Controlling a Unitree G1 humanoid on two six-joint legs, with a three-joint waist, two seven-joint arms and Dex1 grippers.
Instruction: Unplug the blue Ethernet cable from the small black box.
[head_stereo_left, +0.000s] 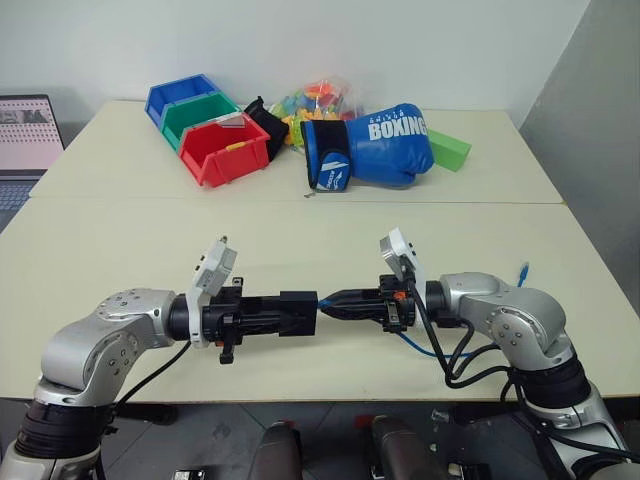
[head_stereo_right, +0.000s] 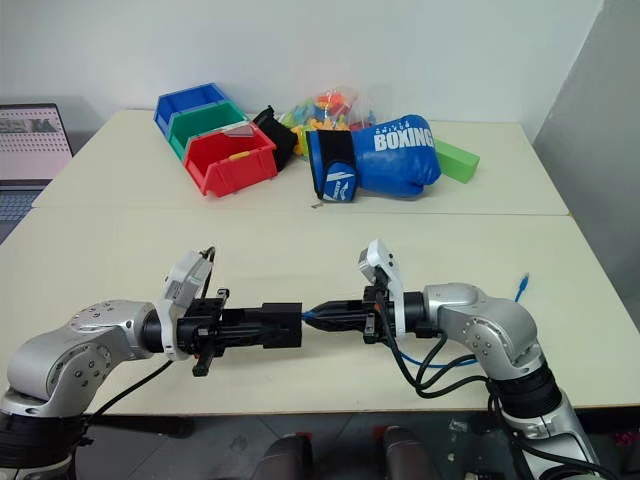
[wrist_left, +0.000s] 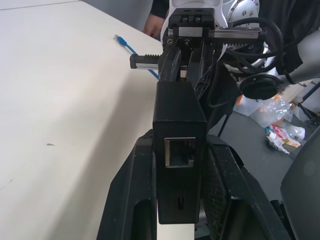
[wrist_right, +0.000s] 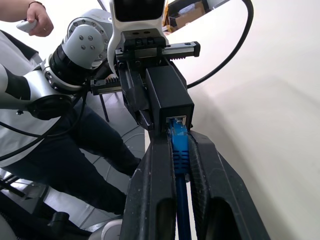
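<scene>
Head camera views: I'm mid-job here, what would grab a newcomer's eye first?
The two grippers meeting nose to nose above the table's near edge: the left gripper clamps the small black box, and the right gripper is shut on the blue Ethernet cable at its plug, which sits in the box's port. At the back of the table, a blue boxing glove lies beside stacked red, green and blue bins.

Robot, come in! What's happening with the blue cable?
Left hand shut on black box. Right hand shut on blue cable, still plugged in. Nothing blocking.
</scene>
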